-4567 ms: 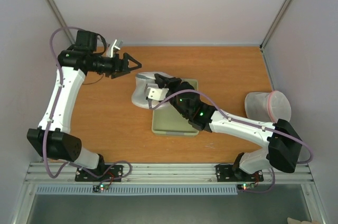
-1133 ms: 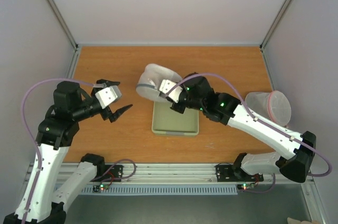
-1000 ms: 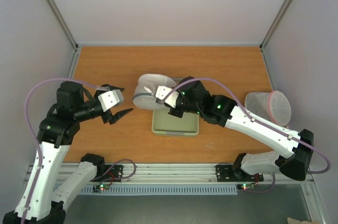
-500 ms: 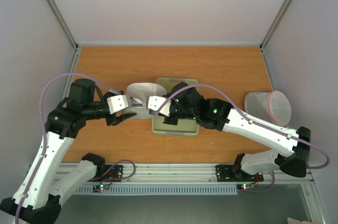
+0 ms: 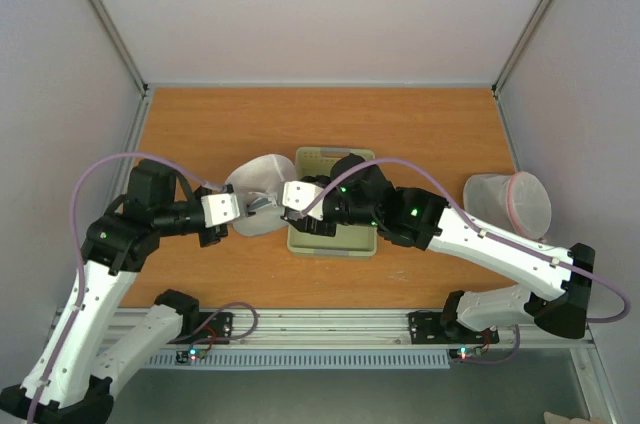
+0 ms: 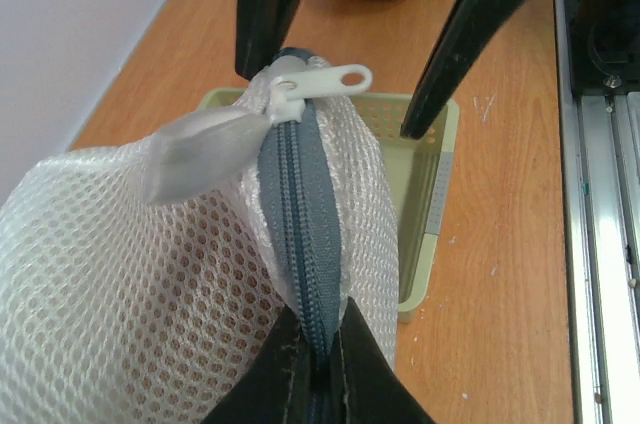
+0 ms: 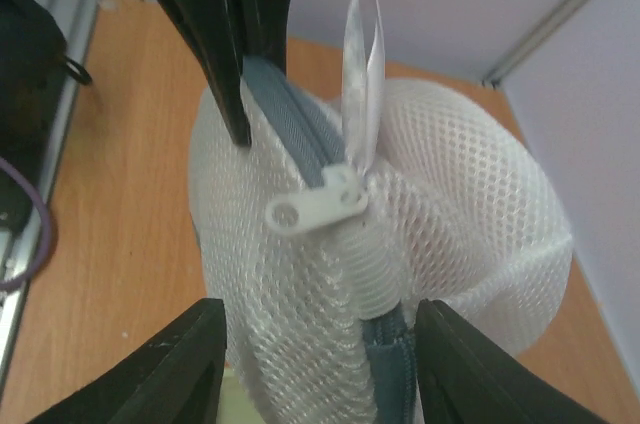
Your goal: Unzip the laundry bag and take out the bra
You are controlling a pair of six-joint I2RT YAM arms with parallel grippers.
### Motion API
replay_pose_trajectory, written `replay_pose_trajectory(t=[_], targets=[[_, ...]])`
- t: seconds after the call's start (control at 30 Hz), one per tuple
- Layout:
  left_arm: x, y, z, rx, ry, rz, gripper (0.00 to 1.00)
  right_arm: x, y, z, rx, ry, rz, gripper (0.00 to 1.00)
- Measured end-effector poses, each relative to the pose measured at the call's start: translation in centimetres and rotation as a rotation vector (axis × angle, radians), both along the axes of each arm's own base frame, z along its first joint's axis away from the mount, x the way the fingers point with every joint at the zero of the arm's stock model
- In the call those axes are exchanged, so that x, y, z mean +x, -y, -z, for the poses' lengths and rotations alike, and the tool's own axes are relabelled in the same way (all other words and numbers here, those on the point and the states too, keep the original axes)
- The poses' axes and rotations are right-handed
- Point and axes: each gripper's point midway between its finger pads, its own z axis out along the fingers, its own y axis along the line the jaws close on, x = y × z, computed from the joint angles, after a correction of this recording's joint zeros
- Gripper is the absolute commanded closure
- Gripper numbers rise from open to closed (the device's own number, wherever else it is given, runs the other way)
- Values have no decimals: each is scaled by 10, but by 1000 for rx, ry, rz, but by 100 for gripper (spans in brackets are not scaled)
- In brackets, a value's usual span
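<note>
The laundry bag (image 5: 255,206), a white mesh pouch with a grey zip band (image 6: 300,204), is held up just left of the tray. My left gripper (image 6: 318,329) is shut on the zip band at the bag's near end. The white zipper pull (image 6: 320,79) lies at the far end, next to a white ribbon loop (image 7: 360,54). My right gripper (image 7: 320,309) is open, its fingers (image 6: 270,4) standing either side of the bag by the pull (image 7: 315,206) without pinching it. The zip looks closed. The bra is hidden.
A pale green tray (image 5: 350,244) lies on the wooden table under the right arm. A second translucent round bag with a pink rim (image 5: 510,202) sits at the right edge. Metal rails run along the table's near edge.
The right gripper carried the bag leftward off the tray, then opened. The left arm came in from the left and shut on the zip band.
</note>
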Motion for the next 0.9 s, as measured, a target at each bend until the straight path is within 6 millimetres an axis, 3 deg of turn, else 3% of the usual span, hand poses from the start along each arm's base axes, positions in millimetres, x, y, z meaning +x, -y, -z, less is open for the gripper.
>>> replay_pose_trajectory(t=[0.2, 0.4, 0.67, 0.83, 0.9], targets=[[-5, 0, 2, -21, 60, 17, 99, -8, 0, -20, 126, -18, -49, 51], [-9, 3, -4, -36, 115, 57, 99, -5, -4, -26, 167, -23, -49, 43], [-18, 4, 1, -32, 169, 102, 99, 1, -7, -18, 158, -51, -64, 57], [-16, 4, 1, -32, 183, 105, 99, 2, -4, -16, 157, -73, -83, 47], [-16, 5, 1, -34, 184, 107, 99, 2, -3, -13, 147, -84, -91, 47]])
